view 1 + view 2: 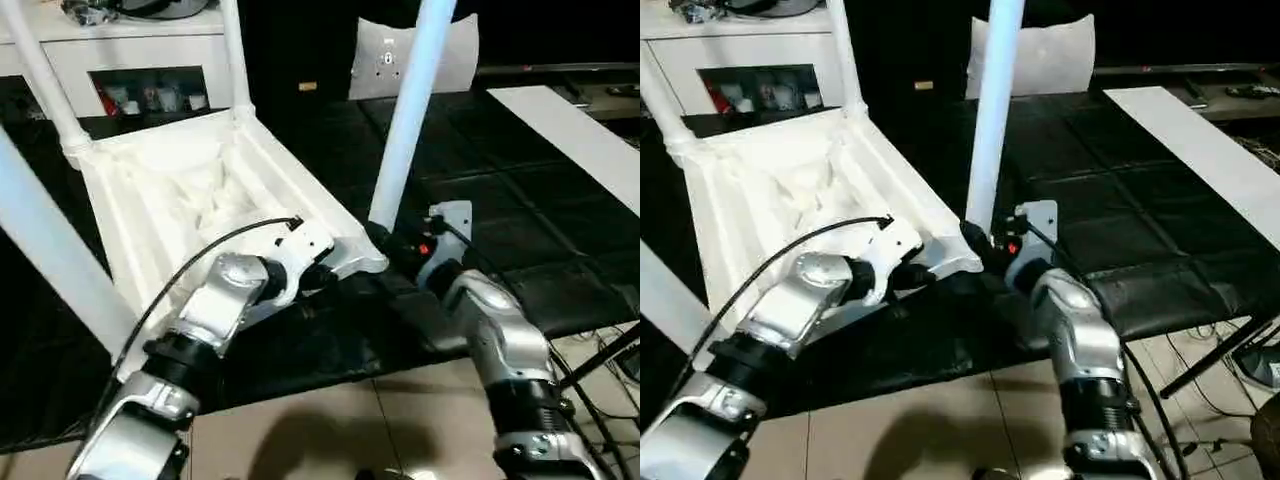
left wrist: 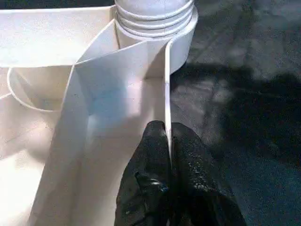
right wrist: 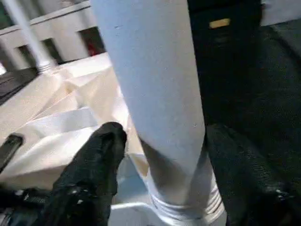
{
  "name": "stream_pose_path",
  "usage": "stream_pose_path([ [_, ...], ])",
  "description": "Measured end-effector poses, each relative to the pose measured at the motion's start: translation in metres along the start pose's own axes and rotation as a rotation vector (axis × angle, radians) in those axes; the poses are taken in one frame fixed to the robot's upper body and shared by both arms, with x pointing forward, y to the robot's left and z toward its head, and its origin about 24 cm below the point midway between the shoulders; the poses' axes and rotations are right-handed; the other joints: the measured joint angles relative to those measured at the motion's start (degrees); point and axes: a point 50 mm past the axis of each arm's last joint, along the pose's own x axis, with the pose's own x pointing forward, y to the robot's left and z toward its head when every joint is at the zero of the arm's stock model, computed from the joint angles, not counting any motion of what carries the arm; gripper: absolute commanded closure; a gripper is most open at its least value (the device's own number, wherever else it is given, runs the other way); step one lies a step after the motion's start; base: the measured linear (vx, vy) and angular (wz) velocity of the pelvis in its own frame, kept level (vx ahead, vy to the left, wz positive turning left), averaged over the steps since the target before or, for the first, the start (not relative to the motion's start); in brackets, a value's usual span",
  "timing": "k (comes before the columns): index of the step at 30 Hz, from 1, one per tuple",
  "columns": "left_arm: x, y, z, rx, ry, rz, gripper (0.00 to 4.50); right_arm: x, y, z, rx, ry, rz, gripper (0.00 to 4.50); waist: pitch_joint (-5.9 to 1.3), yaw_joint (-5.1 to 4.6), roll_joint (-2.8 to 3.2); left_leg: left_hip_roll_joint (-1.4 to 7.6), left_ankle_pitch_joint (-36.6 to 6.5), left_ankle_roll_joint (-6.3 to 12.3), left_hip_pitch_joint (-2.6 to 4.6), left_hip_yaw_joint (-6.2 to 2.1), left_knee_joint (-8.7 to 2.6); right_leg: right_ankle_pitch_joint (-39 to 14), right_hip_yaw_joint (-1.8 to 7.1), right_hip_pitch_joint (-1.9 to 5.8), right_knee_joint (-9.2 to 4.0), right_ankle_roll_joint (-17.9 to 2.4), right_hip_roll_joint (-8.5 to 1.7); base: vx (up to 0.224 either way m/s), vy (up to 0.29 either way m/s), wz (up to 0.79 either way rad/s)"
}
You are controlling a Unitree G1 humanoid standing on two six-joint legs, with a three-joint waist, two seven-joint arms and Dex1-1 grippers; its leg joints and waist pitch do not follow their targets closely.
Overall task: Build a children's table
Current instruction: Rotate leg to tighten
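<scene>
Silver forearms reach from the near edge toward the children's table (image 1: 190, 190), which lies upside down and tilted on a black padded tabletop (image 1: 500, 210). From the head, the left tool (image 1: 325, 276) sits at the table's near rim; its wrist view shows the black fingers (image 2: 150, 165) clenched on that thin wall. At the near right corner a leg (image 1: 410, 110) stands upright, and the right wrist view shows the right tool (image 3: 160, 155) straddling it, fingers apart from it, released

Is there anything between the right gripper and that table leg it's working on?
Nothing visible. The right gripper has a black finger on each side of the leg, just above the corner socket of the table top, with nothing between.
</scene>
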Motion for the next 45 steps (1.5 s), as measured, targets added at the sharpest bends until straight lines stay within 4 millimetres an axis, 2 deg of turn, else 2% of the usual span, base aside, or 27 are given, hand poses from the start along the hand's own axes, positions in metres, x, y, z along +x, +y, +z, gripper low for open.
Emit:
stream_pose_path([
  [5, -0.013, 0.002, -0.011, 0.042, 0.008, -0.071, 4.50, -0.016, -0.010, 0.011, -0.095, 0.038, 0.148, 0.89, 0.00, 0.63, 0.04, -0.01, -0.1, -0.23, 0.10, 0.00, 0.15, 0.0, 0.01, 0.14, 0.00, 0.1, -0.01, 0.000, 0.000, 0.00],
  [10, -0.029, 0.004, -0.022, 0.112, 0.020, -0.184, 4.50, -0.034, -0.020, 0.023, -0.193, 0.084, 0.299, 0.48, -0.01, 1.66, 0.01, 0.01, 0.0, -0.20, 0.12, -0.04, 0.34, 0.1, 0.01, 0.23, 0.03, 0.1, -0.01, 0.000, 0.000, 0.00],
  [16, -0.043, 0.006, -0.027, 0.183, 0.041, -0.293, 4.50, -0.038, -0.009, 0.019, -0.198, 0.149, 0.527, 0.48, -0.01, 3.14, 0.00, 0.04, 0.0, -0.15, 0.11, -0.04, 0.51, 0.1, 0.07, 0.20, 0.02, 0.1, -0.09, 0.000, 0.000, 0.00],
  [19, -0.051, 0.008, -0.030, 0.206, 0.054, -0.333, 4.50, -0.040, -0.005, 0.016, -0.203, 0.194, 0.624, 0.48, -0.01, 3.42, -0.07, 0.07, 0.0, -0.15, 0.10, -0.04, 0.51, 0.1, 0.09, 0.21, 0.03, 0.1, -0.10, 0.000, 0.000, 0.00],
  [25, -0.059, 0.004, -0.034, 0.246, 0.064, -0.429, 4.50, -0.041, -0.009, 0.004, -0.174, 0.296, 0.720, 1.07, 0.00, 4.10, -0.19, 0.12, 0.0, -0.16, 0.11, -0.04, 0.59, 0.1, 0.08, 0.22, 0.09, 0.1, -0.10, 0.000, 0.000, 0.00],
  [27, -0.059, 0.003, -0.034, 0.258, 0.066, -0.448, 4.50, -0.038, -0.009, 0.005, -0.176, 0.301, 0.733, 1.07, 0.01, 4.31, -0.22, 0.14, 0.0, -0.16, 0.10, -0.04, 0.63, 0.1, 0.08, 0.21, 0.12, 0.1, -0.10, 0.000, 0.000, 0.00],
  [29, -0.060, 0.001, -0.034, 0.269, 0.069, -0.469, 4.50, -0.036, -0.007, 0.009, -0.184, 0.303, 0.761, 1.37, -0.05, 4.51, -0.34, 0.22, 0.0, -0.16, 0.11, -0.04, 0.65, 0.1, 0.08, 0.23, 0.13, 0.1, -0.10, 0.000, 0.000, 0.00],
  [30, -0.060, 0.001, -0.034, 0.273, 0.069, -0.474, 4.50, -0.035, -0.007, 0.010, -0.184, 0.304, 0.772, 1.37, -0.07, 4.57, -0.43, 0.23, 0.0, -0.16, 0.11, -0.04, 0.65, 0.1, 0.07, 0.23, 0.13, 0.1, -0.10, 0.000, 0.000, 0.00],
  [38, -0.060, 0.001, -0.034, 0.285, 0.069, -0.478, 4.50, -0.034, -0.005, 0.011, -0.189, 0.309, 0.828, 2.00, -0.10, 4.55, -0.71, 0.27, 0.0, -0.16, 0.10, -0.01, 0.68, 0.1, 0.09, 0.22, 0.17, 0.1, -0.09, 0.000, 0.000, 0.00],
  [39, -0.060, 0.001, -0.034, 0.286, 0.069, -0.479, 4.50, -0.034, -0.004, 0.010, -0.189, 0.309, 0.832, 2.25, -0.10, 4.55, -0.71, 0.27, 0.0, -0.16, 0.10, -0.01, 0.68, 0.1, 0.08, 0.22, 0.16, 0.1, -0.08, 0.000, 0.000, 0.00],
  [45, -0.061, 0.001, -0.034, 0.290, 0.069, -0.486, 4.50, -0.032, -0.002, 0.008, -0.185, 0.311, 0.844, 2.57, -0.12, 4.54, -0.73, 0.28, 0.0, -0.17, 0.09, -0.01, 0.68, 0.1, 0.08, 0.22, 0.16, 0.1, -0.08, 0.000, 0.000, 0.00],
])
